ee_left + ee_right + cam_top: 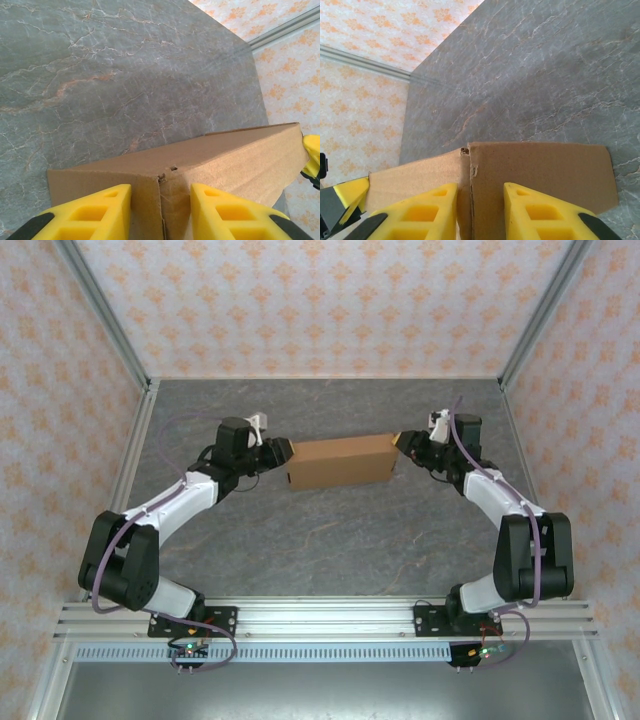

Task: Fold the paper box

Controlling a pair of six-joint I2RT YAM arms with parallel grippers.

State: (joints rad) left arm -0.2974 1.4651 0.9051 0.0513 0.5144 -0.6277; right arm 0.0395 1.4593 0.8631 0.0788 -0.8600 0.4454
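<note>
Near the middle of the overhead frame, the paper box [340, 462] lies on the grey marbled bench [330, 550]. It is a long block of plain brown cardboard, its top face paler than the narrow front side, and its right end sits slightly higher in the frame. In the wrist views each end shows a seam [161, 200] with a small ragged nick where panels meet. The left hand [287, 450] meets the box's left end and the right hand [398, 442] meets its right end. Each hand's yellow fingers [100, 212] stand part-way apart astride that seam; whether they pinch the cardboard I cannot tell.
</note>
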